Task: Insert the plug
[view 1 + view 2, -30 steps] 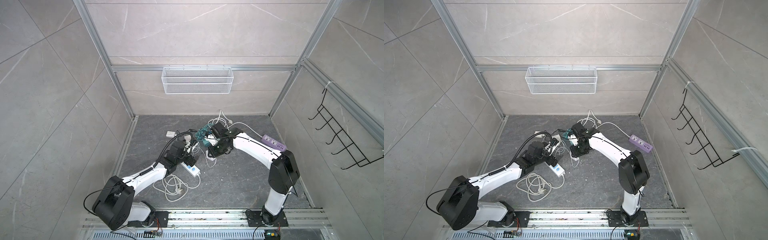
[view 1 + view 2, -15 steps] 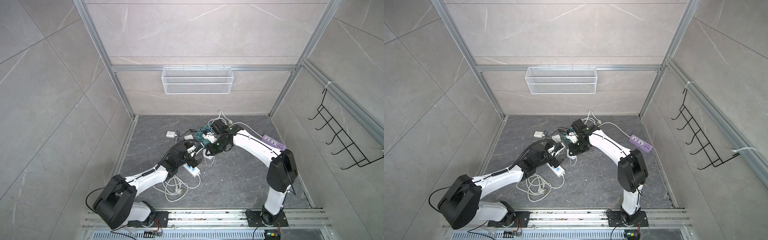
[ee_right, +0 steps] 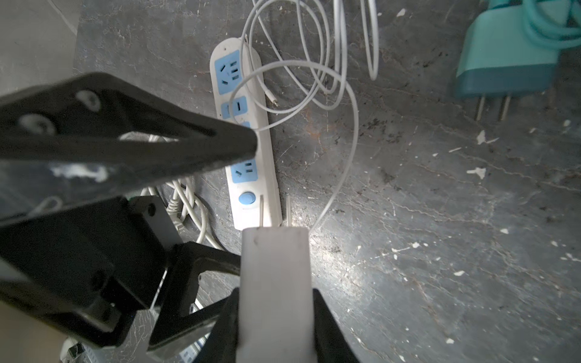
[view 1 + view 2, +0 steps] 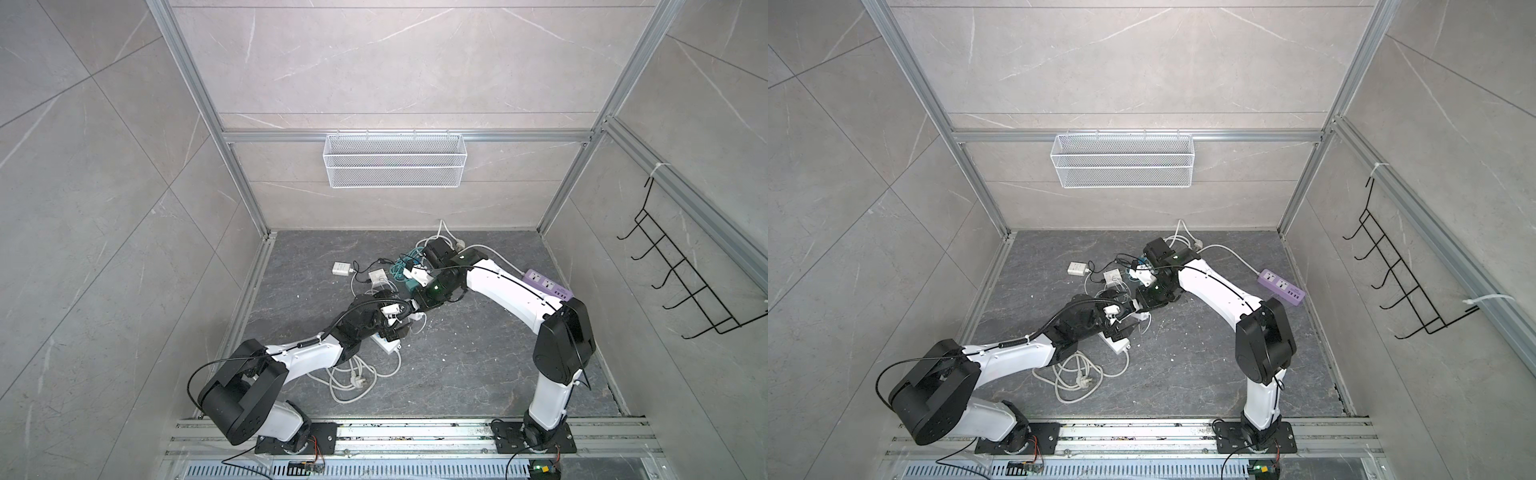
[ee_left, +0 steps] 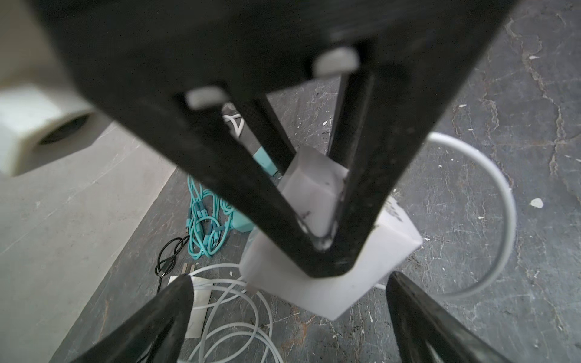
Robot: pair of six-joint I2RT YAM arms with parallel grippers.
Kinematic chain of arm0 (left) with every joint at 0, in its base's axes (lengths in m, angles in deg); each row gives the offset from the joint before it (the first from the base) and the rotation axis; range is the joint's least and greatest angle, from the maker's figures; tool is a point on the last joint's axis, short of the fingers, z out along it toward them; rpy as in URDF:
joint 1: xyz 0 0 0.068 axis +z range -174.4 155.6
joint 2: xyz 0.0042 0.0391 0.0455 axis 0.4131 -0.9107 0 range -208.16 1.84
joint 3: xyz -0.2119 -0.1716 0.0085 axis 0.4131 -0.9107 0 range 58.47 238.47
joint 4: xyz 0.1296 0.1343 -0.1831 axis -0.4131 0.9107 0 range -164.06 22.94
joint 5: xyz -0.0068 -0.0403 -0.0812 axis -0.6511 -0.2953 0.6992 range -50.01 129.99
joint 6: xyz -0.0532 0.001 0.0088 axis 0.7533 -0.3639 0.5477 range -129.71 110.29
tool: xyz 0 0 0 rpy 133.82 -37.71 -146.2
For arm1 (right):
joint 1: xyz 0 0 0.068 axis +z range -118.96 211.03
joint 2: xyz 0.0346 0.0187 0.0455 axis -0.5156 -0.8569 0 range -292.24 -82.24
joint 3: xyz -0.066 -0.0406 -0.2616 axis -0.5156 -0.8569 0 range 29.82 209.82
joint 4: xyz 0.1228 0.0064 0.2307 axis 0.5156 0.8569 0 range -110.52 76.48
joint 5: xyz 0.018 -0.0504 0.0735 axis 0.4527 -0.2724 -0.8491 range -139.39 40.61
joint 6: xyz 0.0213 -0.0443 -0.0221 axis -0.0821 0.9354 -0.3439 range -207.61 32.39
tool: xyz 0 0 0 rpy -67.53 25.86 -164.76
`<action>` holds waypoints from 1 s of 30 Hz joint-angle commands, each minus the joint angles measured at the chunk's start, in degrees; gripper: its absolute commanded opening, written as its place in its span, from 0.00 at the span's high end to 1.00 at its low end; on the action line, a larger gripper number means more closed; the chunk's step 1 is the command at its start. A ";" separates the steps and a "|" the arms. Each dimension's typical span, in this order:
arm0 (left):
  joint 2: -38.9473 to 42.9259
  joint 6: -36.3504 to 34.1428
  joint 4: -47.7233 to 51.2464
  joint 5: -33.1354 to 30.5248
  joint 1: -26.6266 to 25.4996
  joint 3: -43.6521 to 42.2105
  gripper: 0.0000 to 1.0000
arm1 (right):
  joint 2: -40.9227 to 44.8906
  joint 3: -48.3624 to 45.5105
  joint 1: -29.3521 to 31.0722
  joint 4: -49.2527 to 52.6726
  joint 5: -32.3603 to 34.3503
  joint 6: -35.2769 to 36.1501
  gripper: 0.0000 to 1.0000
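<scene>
Because the long white power strip with blue sockets [image 3: 248,187] lies loose on the floor ahead of your right gripper [image 3: 275,292], a push may skid it unless you pin it. The white rectangular charger plug [image 3: 273,257] hangs near the strip's switch end, not yet in any socket. A thin white cable [image 3: 357,125] loops across the sockets, so the two metal prongs [image 3: 261,209] could snag it or miss the slots. Your right gripper is clamped on the plug. Your left gripper [image 5: 286,283], spread wide just beside it, grips nothing.
</scene>
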 commanded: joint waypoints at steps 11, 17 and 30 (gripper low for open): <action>-4.15 -5.03 -6.08 2.53 -1.03 3.10 0.05 | -1.15 1.08 -0.14 0.06 -3.70 0.25 0.82; -4.78 -4.78 -4.48 3.49 -1.04 4.22 0.13 | -0.88 0.71 -0.15 -0.38 -3.99 -0.02 0.82; -6.34 -4.06 -5.10 4.56 -1.07 5.41 0.19 | -0.79 0.26 -0.25 -0.83 -4.78 -0.21 0.81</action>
